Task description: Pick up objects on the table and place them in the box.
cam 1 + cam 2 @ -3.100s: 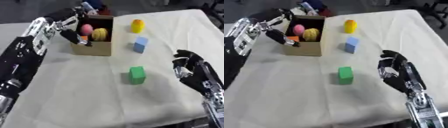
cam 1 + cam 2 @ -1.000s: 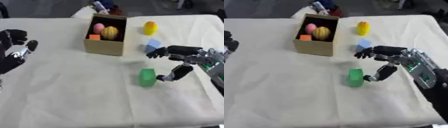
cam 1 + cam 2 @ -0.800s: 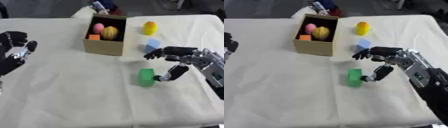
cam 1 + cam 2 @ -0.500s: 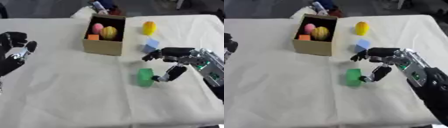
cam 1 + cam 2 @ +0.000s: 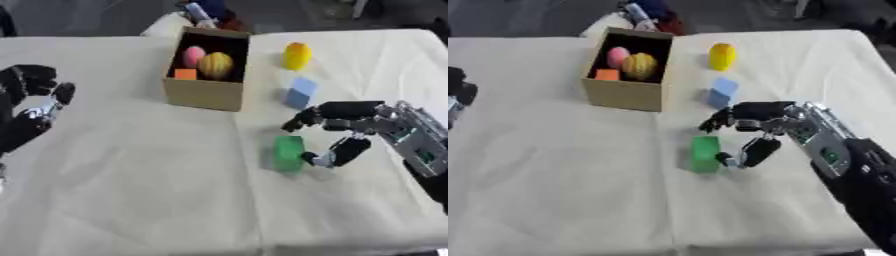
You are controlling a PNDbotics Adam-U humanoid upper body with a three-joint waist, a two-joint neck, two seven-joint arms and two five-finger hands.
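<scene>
One cardboard box (image 5: pixel 206 93) stood on the one cloth-covered table (image 5: pixel 131 190). Inside it lay three things: one pink ball (image 5: pixel 193 54), one yellow-orange round object (image 5: pixel 216 64) and one small orange block (image 5: pixel 185 74). Three things lay loose on the cloth: one green block (image 5: pixel 288 153), one pale blue block (image 5: pixel 300 92) and one yellow rounded object (image 5: pixel 297 55). Two robot hands showed, the left hand (image 5: pixel 31 107) and the right hand (image 5: pixel 348 131).

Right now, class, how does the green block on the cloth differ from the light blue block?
The green block is green and nearer the camera; the light blue block is pale blue and closer to the box. The right robot hand has its thumb and fingers open around the green block, while nothing touches the blue one. Both are small blocks, outside the box.
</scene>
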